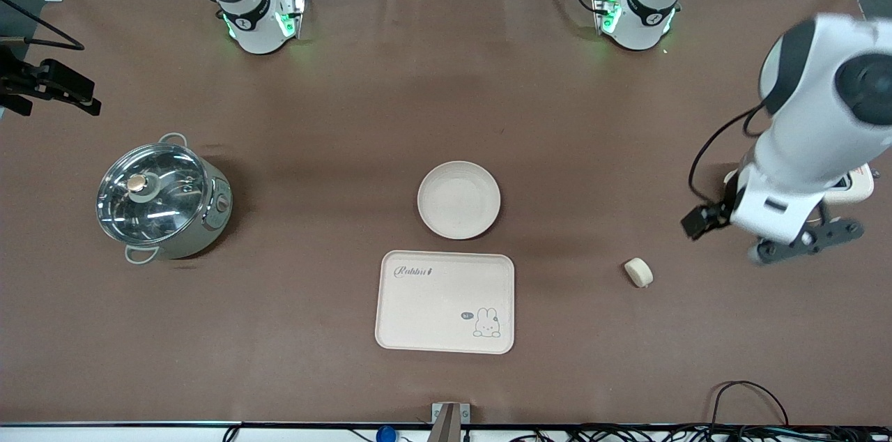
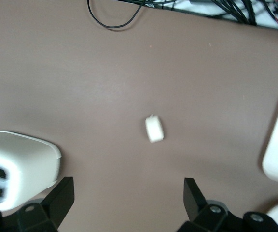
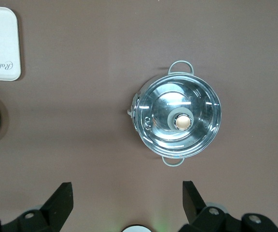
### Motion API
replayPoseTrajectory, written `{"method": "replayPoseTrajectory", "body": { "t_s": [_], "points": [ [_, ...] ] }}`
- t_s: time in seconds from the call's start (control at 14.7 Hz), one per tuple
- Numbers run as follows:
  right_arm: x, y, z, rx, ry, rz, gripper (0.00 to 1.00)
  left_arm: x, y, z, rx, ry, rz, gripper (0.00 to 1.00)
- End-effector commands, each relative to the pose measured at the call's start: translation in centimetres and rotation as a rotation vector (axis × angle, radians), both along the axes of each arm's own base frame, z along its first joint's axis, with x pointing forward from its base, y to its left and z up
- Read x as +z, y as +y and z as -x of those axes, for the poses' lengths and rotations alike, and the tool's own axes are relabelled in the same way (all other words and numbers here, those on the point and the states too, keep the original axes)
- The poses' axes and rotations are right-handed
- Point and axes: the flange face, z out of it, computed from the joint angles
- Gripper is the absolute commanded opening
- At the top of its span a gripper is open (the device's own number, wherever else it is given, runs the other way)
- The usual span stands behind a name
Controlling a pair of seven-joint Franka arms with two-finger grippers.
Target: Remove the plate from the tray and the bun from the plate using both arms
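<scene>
round cream-white plate (image 1: 458,199) on brown surface (image 1: 348,114), just beside cream rabbit tray (image 1: 445,301). pale stubby bun (image 1: 638,272) alone near left tool (image 2: 127,198), fingers apart, empty. right tool (image 3: 126,200) apart over steel pot (image 3: 177,116). risk: bun rolls if nudged.

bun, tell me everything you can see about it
The small pale cream stubby cylinder-shaped bun looks smooth, matte and whole. It lies tipped on its curved side on the bare brown table, toward the left arm's end, apart from the cream rectangular tray and round cream plate. Only the table touches it; the left wrist view shows nothing holding it.
</scene>
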Motion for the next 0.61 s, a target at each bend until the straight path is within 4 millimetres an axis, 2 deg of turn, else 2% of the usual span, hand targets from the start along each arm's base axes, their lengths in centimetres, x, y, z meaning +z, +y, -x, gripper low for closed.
{"method": "replayPoseTrajectory", "body": {
  "t_s": [0.0, 0.2, 0.27, 0.34, 0.41, 0.54],
  "points": [
    [0.2, 0.0, 0.3, -0.006, -0.003, 0.017, 1.0, 5.1, 1.3, 4.3, -0.105, 0.037, 0.002, 1.0],
    [0.3, 0.9, 0.3, 0.009, -0.005, 0.017, 1.0, 8.3, 2.3, 7.8, -0.19, 0.05, 0.033, 1.0],
    [0.3, 1.4, 0.3, 0.017, -0.005, 0.017, 1.0, 8.5, 2.0, 9.6, -0.214, 0.06, 0.037, 1.0],
    [0.3, 1.8, 0.3, 0.022, -0.005, 0.012, 1.0, 8.9, 3.2, 10.7, -0.219, 0.062, 0.062, 1.0],
    [0.4, 2.4, 0.4, 0.032, -0.008, 0.017, 1.0, 8.8, 3.7, 11.9, -0.244, 0.083, 0.077, 1.0],
    [0.2, 2.7, 0.3, 0.038, -0.007, 0.021, 1.0, 8.9, 3.3, 14.4, -0.261, 0.101, 0.071, 1.0]
  ]
}}
